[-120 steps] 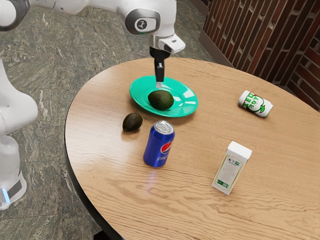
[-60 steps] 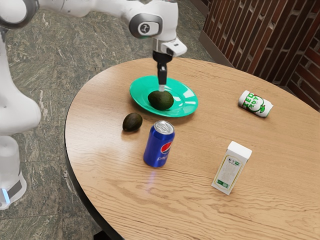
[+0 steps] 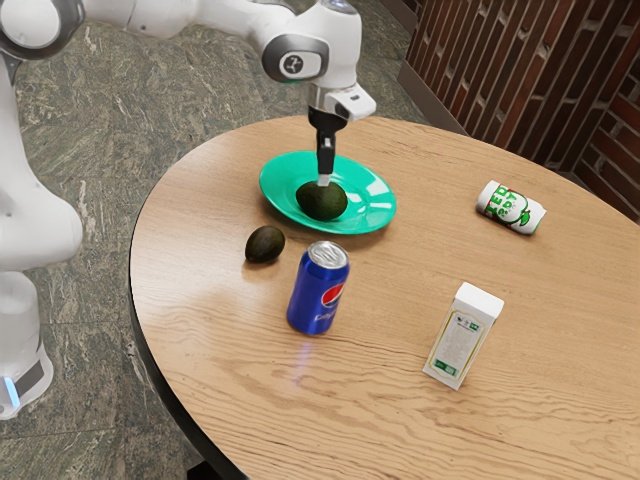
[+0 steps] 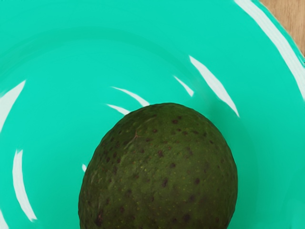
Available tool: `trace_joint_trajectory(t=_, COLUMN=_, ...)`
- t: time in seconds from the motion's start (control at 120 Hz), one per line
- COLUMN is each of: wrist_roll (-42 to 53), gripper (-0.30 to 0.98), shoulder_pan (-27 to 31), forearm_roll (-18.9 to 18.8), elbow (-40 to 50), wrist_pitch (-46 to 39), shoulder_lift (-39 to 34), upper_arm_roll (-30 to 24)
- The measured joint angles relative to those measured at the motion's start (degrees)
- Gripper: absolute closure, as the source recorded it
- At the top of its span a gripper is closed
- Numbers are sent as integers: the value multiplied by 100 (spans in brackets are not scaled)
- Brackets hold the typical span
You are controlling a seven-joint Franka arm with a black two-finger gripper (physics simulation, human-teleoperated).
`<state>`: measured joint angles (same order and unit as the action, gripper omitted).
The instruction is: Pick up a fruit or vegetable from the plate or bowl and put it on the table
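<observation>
Avocado (image 3: 322, 201) inside green plate's (image 3: 377, 201) rim, right below gripper (image 3: 323, 181). Can't tell if gripper's spread or closed.

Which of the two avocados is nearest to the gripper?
The avocado on the green plate: the gripper is right at its top. The other avocado lies on the bare table.

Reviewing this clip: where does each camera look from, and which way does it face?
Exterior view: at the arm's side, looking down across the table; the arm comes in from the exterior view's left, its gripper at the avocado on the plate.
Wrist view: on the arm's hand, facing down at that avocado and plate.
Shared: that avocado, the plate and part of the table.
</observation>
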<state>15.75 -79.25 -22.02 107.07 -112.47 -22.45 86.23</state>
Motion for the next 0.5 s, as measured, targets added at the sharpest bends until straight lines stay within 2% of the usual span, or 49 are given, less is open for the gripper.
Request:
trace_joint_trajectory(t=0.058, wrist_roll=-4, gripper=2, shoulder_pan=-414, forearm_roll=-9, elbow=-52, wrist_pitch=-3, shoulder_lift=-134, upper_arm_roll=416)
trace_joint_trajectory(t=0.117, wrist_roll=-8, gripper=2, shoulder_pan=-629, forearm_roll=-15, elbow=-81, wrist_pitch=-5, shoulder_lift=-198, upper_arm_roll=612)
trace_joint_trajectory(t=0.5, wrist_roll=-26, gripper=2, shoulder_pan=-862, forearm_roll=-23, elbow=-70, wrist_pitch=-141, shoulder_lift=-280, upper_arm_roll=866)
